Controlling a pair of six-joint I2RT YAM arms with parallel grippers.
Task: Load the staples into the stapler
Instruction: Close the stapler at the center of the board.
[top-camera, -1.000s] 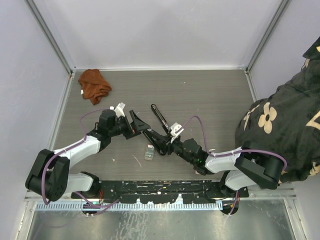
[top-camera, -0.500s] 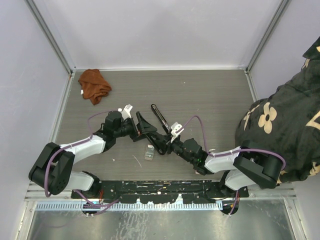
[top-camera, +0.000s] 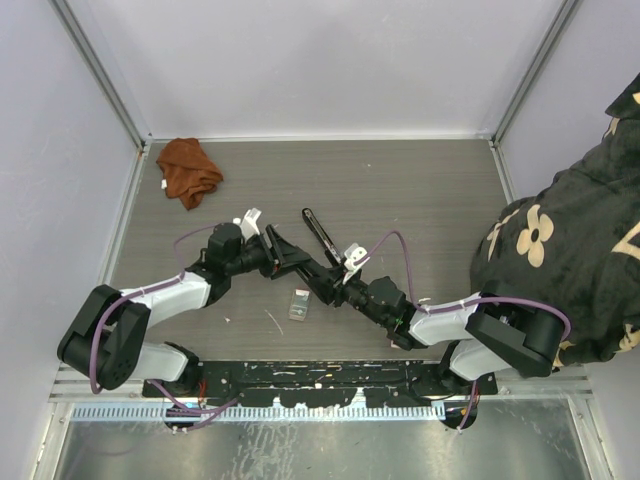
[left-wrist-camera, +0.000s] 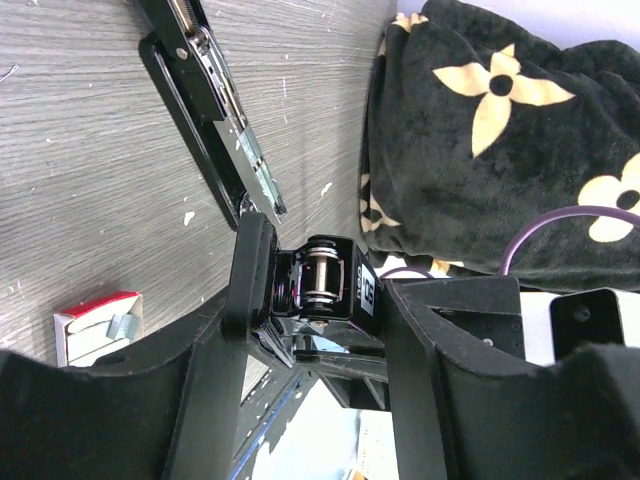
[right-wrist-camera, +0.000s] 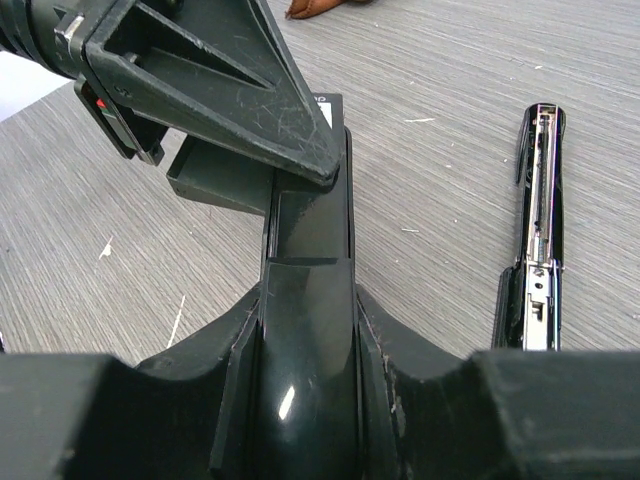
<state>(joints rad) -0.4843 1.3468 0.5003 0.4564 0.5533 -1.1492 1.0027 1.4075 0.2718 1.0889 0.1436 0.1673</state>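
The grey wooden table (top-camera: 430, 200) has a big black cloth with yellow flowers (top-camera: 560, 250) on its right side. A crumpled orange-brown rag (top-camera: 188, 170) lies far back on the left.

The right gripper (right-wrist-camera: 308, 325) hugs a black plastic stapler (right-wrist-camera: 305, 250) tight on both sides. The left gripper (left-wrist-camera: 322, 275) sits around its far end, but I cannot tell if it squeezes.

Another black stapler, flipped open with a shiny metal track (right-wrist-camera: 535, 230), lies beside them.

The little red-and-white box (left-wrist-camera: 88, 318) with its tiny grey tray of staples (left-wrist-camera: 122, 326) rests on the table near the held stapler (nothing touches it).
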